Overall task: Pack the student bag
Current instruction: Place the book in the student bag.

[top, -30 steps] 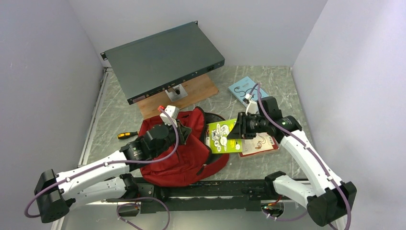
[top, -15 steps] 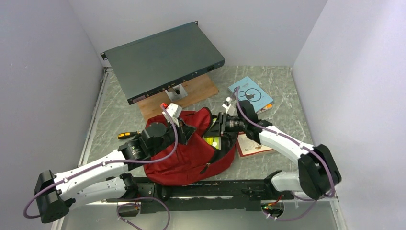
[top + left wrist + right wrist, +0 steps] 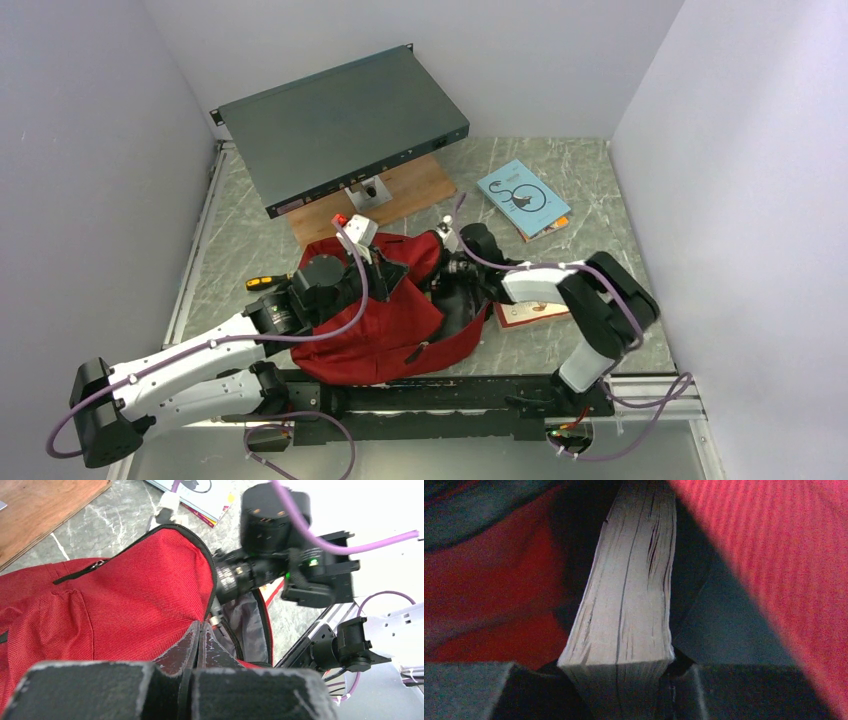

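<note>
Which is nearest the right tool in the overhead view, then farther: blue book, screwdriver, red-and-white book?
1. Red-and-white book, just right of the right tool.
2. Blue book, back right.
3. Screwdriver, far left, past the student bag.

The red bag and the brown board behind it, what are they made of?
The bag looks like woven cloth: matte, ribbed threads, soft folds. The board looks like wood: brown with grain streaks, maybe only a wood-look coating.

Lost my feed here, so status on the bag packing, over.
Left jaws shut on student bag rim, holding it open. Right jaws shut on book, inside bag. Nothing blocking the mouth.
</note>
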`<state>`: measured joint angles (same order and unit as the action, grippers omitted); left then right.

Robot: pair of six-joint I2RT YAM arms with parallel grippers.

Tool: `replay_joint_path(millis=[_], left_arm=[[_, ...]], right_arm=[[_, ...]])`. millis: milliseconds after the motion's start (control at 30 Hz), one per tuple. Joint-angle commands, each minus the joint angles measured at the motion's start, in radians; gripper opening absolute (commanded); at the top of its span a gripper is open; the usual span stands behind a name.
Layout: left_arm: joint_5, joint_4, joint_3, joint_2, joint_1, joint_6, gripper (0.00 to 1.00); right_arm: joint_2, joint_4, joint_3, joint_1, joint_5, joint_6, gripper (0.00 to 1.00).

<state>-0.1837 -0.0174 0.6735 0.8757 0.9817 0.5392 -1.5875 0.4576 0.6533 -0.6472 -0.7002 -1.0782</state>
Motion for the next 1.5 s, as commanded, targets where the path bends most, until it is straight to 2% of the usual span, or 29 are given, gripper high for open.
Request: replay_joint_path(millis=[0,133,333,433,567,700,767,900,1000,1100,1300,1467], left_arm=[[-0.020,-0.131,0.068,-0.033,0.009,0.036,0.00],[-0.029,-0.128,0.075,-0.015,0.011,0.064,0.00],[-0.005,-0.147,0.085,0.027,0.011,0.085,0.00],[-0.051,-0.121,0.064,0.003,0.012,0.087,0.00],[-0.144,-0.071,0.008,-0.063,0.012,0.091,0.00],[-0.213,-0.036,-0.036,-0.114,0.011,0.098,0.00],[-0.230,-0.024,-0.052,-0.129,0.012,0.102,0.00],[-0.237,-0.041,-0.093,-0.145,0.011,0.113,0.00],[-0.233,-0.045,-0.104,-0.143,0.011,0.121,0.00],[-0.227,-0.028,-0.108,-0.145,0.011,0.118,0.00],[-0.245,-0.023,-0.147,-0.162,0.011,0.116,0.00],[-0.214,-0.012,-0.117,-0.090,0.011,0.095,0.00]], right_arm=[[-0.117,0.249,0.092,-0.051,0.004,-0.038,0.03],[-0.133,0.259,0.111,-0.093,0.104,-0.021,0.07],[-0.210,0.229,0.167,-0.140,0.137,0.007,0.14],[-0.214,0.209,0.127,-0.134,0.143,0.019,0.28],[-0.131,0.024,0.124,-0.115,0.145,0.131,0.56],[-0.014,-0.074,0.066,-0.077,0.150,0.182,0.76],[0.048,-0.188,0.070,-0.070,0.182,0.240,0.83],[0.148,-0.327,0.073,-0.048,0.228,0.311,0.92],[0.167,-0.382,0.084,-0.025,0.226,0.329,0.95],[0.224,-0.516,0.105,-0.014,0.298,0.385,0.95],[0.366,-0.788,0.164,0.036,0.442,0.553,0.89],[0.506,-0.955,0.234,0.099,0.563,0.670,0.87]])
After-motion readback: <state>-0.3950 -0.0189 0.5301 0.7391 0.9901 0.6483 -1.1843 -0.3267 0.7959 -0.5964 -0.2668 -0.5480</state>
